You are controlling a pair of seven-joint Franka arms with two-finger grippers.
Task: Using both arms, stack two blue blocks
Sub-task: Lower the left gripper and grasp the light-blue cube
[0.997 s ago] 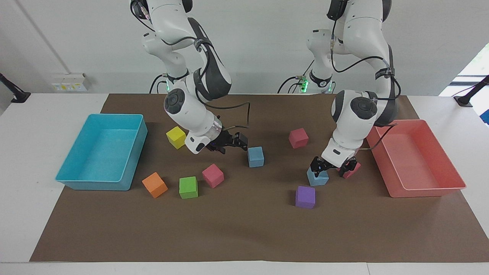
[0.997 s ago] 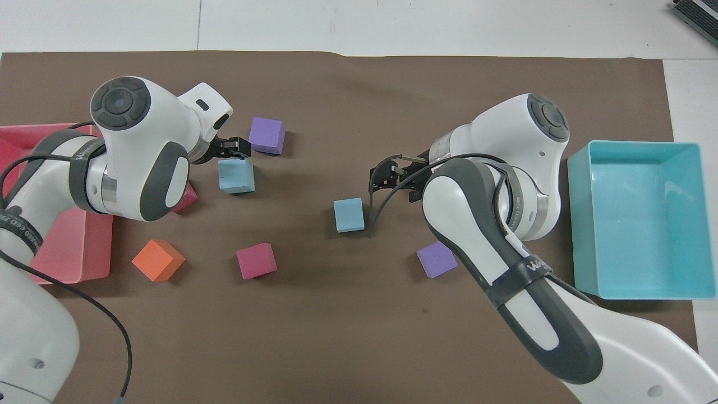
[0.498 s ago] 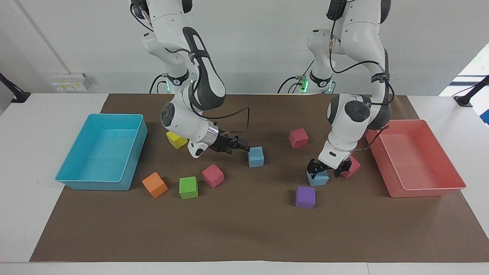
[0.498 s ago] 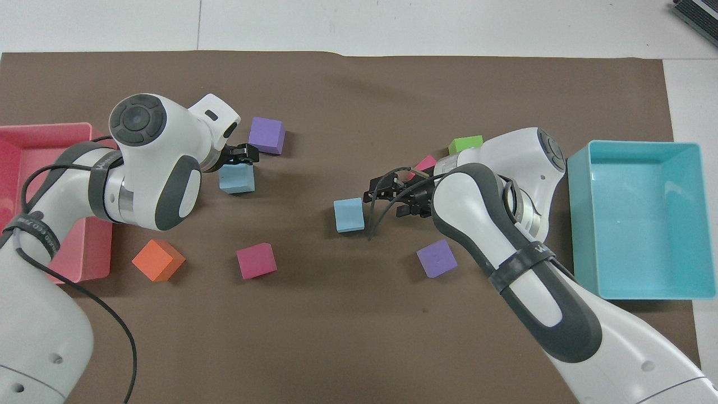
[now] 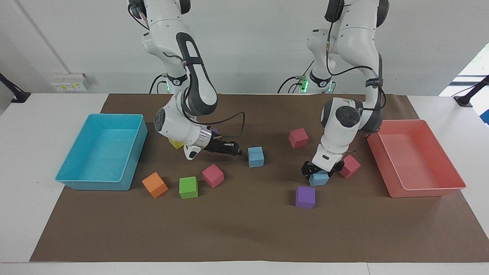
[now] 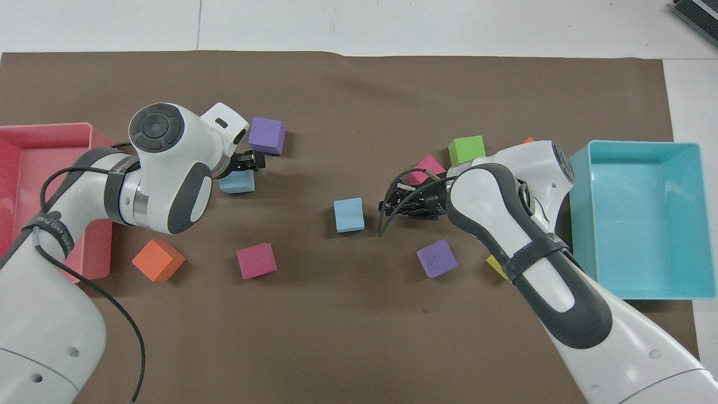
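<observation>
1. The left gripper [image 5: 320, 170] is low over one blue block [image 5: 319, 178], a bit below the middle of the facing view, toward the left arm's end of the table.
2. Its fingers are spread wide, one on each side of this block. It has not squeezed yet. I think it stands this way so it can pinch the block and lift it.
3. A pink cube [image 5: 349, 166] sits just beside this block and a purple cube [image 5: 305, 196] lies near it, so the fingers have little room.
4. The other blue block [image 5: 255, 156] sits alone on the brown mat [image 5: 244, 236], close to the middle of the frame.
5. The right gripper [image 5: 233, 149] lies low and tipped sideways, just beside the other blue block, pointing at it.
6. Its fingers are partly open and closing, with nothing between them, though they are hard to see from here.
7. My guess is that the other blue block will be the bottom of the stack and the right arm is there to steady it.
8. No block is stacked yet.
</observation>
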